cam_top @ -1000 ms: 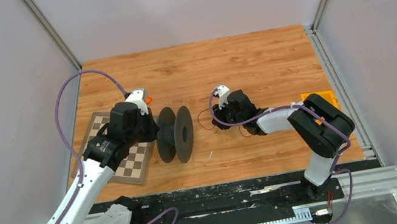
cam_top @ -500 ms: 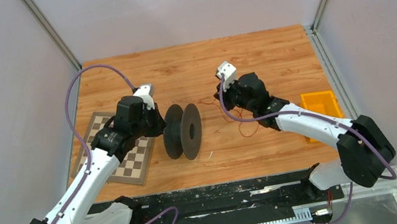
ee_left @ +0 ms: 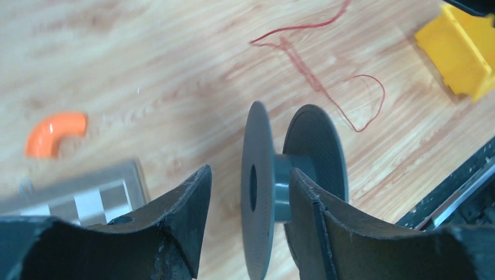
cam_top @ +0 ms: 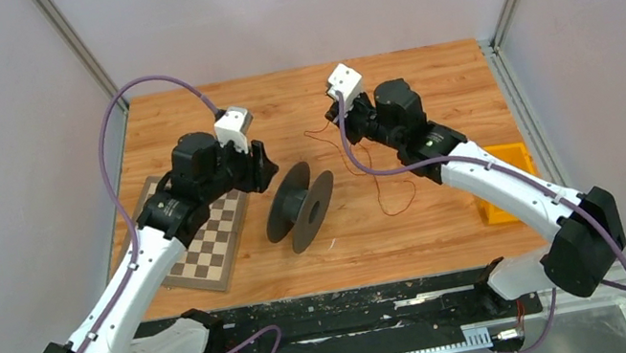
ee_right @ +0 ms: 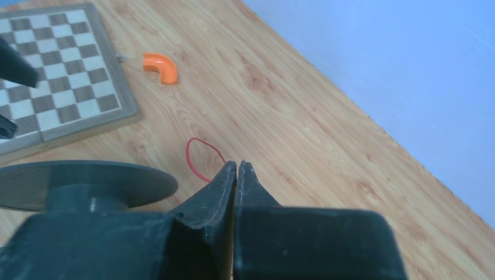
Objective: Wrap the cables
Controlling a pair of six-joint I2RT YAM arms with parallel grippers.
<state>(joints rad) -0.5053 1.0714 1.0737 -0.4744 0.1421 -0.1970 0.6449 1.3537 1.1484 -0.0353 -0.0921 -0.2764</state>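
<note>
Moved: left gripper (cam_top: 264, 164) is opening and has risen a little; right gripper (ee_right: 237, 166) has swung toward the table's far side, the wire (cam_top: 376, 187) trailing after it.
Wire: thin, red, loose on the wooden table (cam_top: 430, 88), running from the right gripper's tips to a curl right of the spool.
Right gripper: fingers pressed together on the wire, a small loop showing at their tips.
Spool: black, standing on its rims, mid-table.
Left gripper: fingers apart, clear of the spool; its wrist view frames the spool between them.
Wrist views only: orange pipe elbow (ee_left: 55, 131) beside the chessboard (cam_top: 205, 249); overhead, the left arm hides it.
Yellow bin (cam_top: 502, 167): right edge.
</note>
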